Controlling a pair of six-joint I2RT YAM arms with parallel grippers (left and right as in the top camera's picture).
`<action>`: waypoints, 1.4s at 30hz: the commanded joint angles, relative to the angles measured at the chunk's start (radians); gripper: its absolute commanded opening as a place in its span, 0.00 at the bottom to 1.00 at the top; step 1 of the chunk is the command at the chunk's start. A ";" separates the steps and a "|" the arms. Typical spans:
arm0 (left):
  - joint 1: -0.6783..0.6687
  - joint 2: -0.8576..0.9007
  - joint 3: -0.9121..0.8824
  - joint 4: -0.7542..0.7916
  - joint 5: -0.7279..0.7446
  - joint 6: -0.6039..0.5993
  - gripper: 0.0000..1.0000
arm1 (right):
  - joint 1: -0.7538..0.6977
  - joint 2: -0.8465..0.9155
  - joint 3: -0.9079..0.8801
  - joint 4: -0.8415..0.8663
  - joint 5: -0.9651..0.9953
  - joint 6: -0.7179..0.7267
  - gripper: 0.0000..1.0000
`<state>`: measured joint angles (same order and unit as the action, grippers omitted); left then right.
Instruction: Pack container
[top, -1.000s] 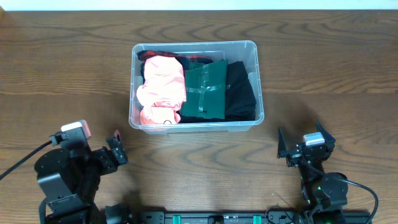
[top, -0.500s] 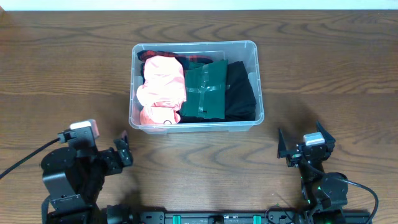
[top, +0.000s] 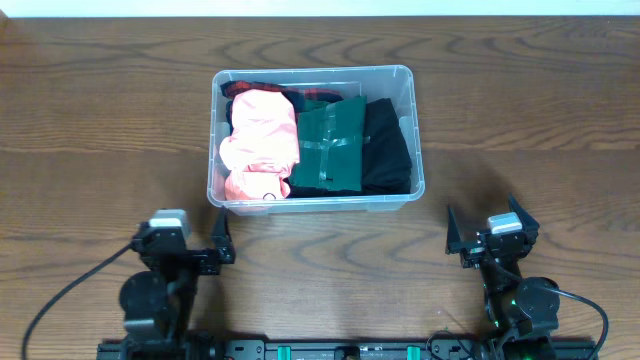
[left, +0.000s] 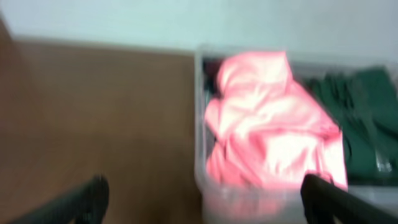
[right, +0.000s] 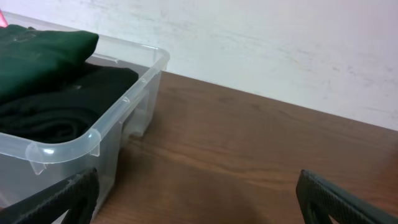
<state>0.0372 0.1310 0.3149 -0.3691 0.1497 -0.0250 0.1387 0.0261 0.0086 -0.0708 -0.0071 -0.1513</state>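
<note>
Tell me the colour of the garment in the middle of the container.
The middle garment is dark green, clearest in the overhead view.

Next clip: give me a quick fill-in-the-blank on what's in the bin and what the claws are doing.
1. In the container, the green garment lies between the pink garment and the ___ one.
2. The pink garment is at the robot's ___ end of the container.
3. The right claw stands open, holding ___.
Missing words: black; left; nothing.
</note>
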 joint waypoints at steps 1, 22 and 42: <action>-0.024 -0.070 -0.195 0.275 -0.012 0.009 0.98 | -0.014 0.000 -0.003 -0.003 0.003 -0.014 0.99; -0.033 -0.075 -0.311 0.310 -0.020 0.013 0.98 | -0.014 0.000 -0.003 -0.003 0.003 -0.014 0.99; -0.033 -0.075 -0.311 0.310 -0.020 0.013 0.98 | -0.014 0.000 -0.003 -0.003 0.003 -0.014 0.99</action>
<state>0.0090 0.0570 0.0174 -0.0189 0.1230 -0.0246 0.1387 0.0261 0.0082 -0.0708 -0.0067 -0.1513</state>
